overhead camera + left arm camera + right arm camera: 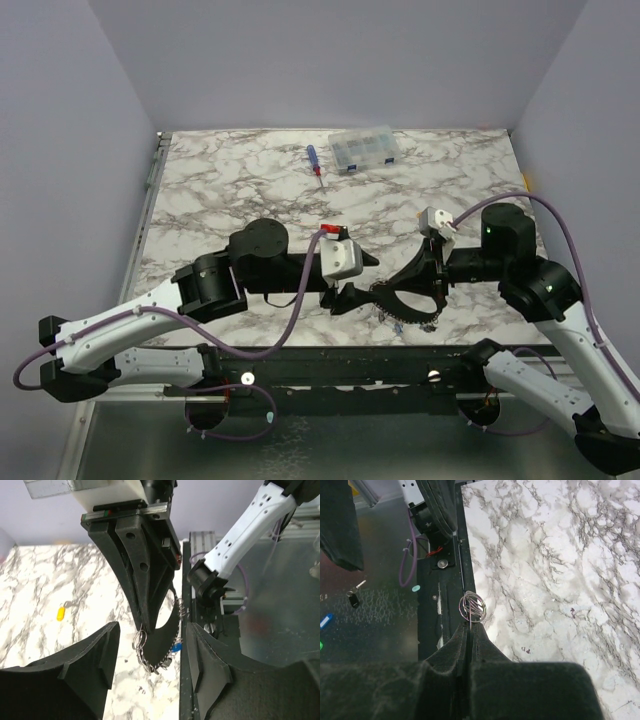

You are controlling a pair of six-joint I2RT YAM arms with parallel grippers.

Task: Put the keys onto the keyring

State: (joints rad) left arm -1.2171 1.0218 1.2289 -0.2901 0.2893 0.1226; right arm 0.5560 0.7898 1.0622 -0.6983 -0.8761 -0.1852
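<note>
The keyring (pixel 400 318) (pixel 380 290), a grey beaded loop with small wire rings, hangs from my right gripper at the table's near edge. In the right wrist view my right gripper (pixel 470 627) is shut on a wire ring (pixel 472 607). In the left wrist view the loop (pixel 155 662) dangles with a blue key (pixel 176 647) on it. My left gripper (pixel 152 630) is open, one finger on each side of the loop, not touching it. A yellow key (pixel 61 613) lies on the marble. A black key (pixel 353 599) and another blue key (pixel 326 620) show over the metal tray.
A blue-and-red screwdriver (pixel 314 160) and a clear compartment box (pixel 364 150) lie at the table's far side. The black frame rail (pixel 330 365) runs along the near edge, with the metal tray (pixel 330 440) below it. Both arms meet at the near middle.
</note>
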